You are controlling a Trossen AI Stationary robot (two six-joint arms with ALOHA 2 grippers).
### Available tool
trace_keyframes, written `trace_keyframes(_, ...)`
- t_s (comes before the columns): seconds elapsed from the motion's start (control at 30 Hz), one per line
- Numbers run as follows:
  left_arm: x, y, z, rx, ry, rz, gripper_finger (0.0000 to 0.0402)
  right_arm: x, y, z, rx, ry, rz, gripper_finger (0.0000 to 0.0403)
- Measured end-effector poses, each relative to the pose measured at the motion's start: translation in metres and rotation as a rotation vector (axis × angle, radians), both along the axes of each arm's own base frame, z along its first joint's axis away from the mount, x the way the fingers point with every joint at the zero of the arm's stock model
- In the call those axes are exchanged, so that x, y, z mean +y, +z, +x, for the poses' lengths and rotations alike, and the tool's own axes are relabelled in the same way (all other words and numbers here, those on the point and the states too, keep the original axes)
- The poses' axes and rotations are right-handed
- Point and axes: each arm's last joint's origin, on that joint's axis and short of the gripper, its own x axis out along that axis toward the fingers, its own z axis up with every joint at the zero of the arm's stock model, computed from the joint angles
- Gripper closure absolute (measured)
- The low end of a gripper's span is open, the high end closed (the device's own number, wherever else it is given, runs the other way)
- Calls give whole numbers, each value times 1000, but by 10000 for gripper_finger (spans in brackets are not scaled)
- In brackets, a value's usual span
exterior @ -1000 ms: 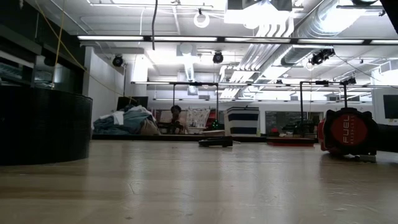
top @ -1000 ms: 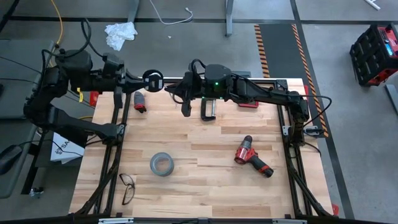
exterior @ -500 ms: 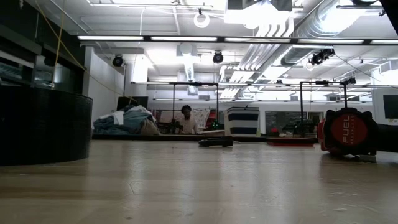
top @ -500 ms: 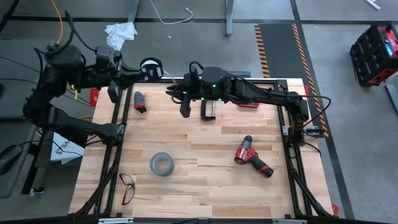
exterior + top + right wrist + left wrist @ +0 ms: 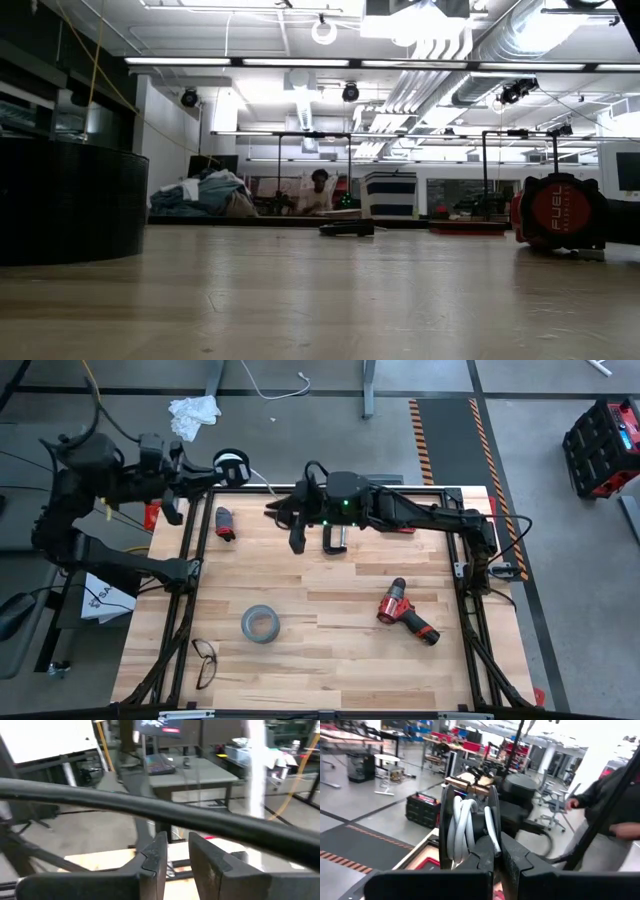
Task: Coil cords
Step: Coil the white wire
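The left pincer (image 5: 205,468) was clenched on the spool (image 5: 231,464), holding it off the far left corner of the counter (image 5: 330,630), out over the floor. In the left wrist view the spool (image 5: 470,832) stood edge-on between the pincer's fingers (image 5: 482,857), with several turns of white cord (image 5: 461,822) already lying in its groove, so the coiling looked well along. A thin stretch of white cord (image 5: 268,484) ran from the spool towards the right pincer (image 5: 296,520), which hung over the far edge of the counter; its fingers (image 5: 155,855) showed a narrow gap, and I could not tell whether the cord passed between them. By my judgement that loose stretch was what remained to be wound in. Around the work lay a small dark and red tool (image 5: 224,523) near the left arm, a black clamp (image 5: 333,538) just beside the right pincer, a grey tape roll (image 5: 259,623), a pair of glasses (image 5: 204,659) and a red drill (image 5: 406,610), all apart from the cord. The clamp and the counter's black frame seemed the likeliest snags. A person (image 5: 615,810) stood beyond the counter.
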Motion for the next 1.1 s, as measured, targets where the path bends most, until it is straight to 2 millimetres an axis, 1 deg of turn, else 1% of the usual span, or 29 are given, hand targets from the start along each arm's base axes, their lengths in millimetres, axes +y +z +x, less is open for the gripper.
trace_keyframes(0.1, 0, 0, -7, -2, 27, 2, 401, 11, 2, 0, -14, 30, -1, 322)
trace_keyframes(0.2, -1, 1, -11, -11, 35, 3, 401, 21, 2, 1, -23, 48, -2, 302)
trace_keyframes(0.3, -1, 1, -12, -16, 36, -5, 401, 26, 3, 1, -19, 5, -46, 276)
trace_keyframes(0.4, -1, 1, -12, -13, 34, -7, 401, 26, 2, 0, -7, -79, -105, 252)
trace_keyframes(0.5, -2, 0, -12, -7, 16, -24, 401, 21, 3, -1, -1, -161, -135, 238)
trace_keyframes(0.63, -2, -2, -12, 8, 16, -27, 401, 14, 3, -1, 6, -229, -148, 235)
trace_keyframes(0.83, -2, -2, -11, 10, 15, -28, 401, 2, 1, -2, 19, -254, -106, 235)
trace_keyframes(0.97, -2, -1, -11, 3, 14, -27, 401, -5, -2, -2, 34, -224, -61, 235)
trace_keyframes(1.1, -2, -1, -11, 3, 14, -26, 401, -12, -3, -3, 44, -239, -57, 235)
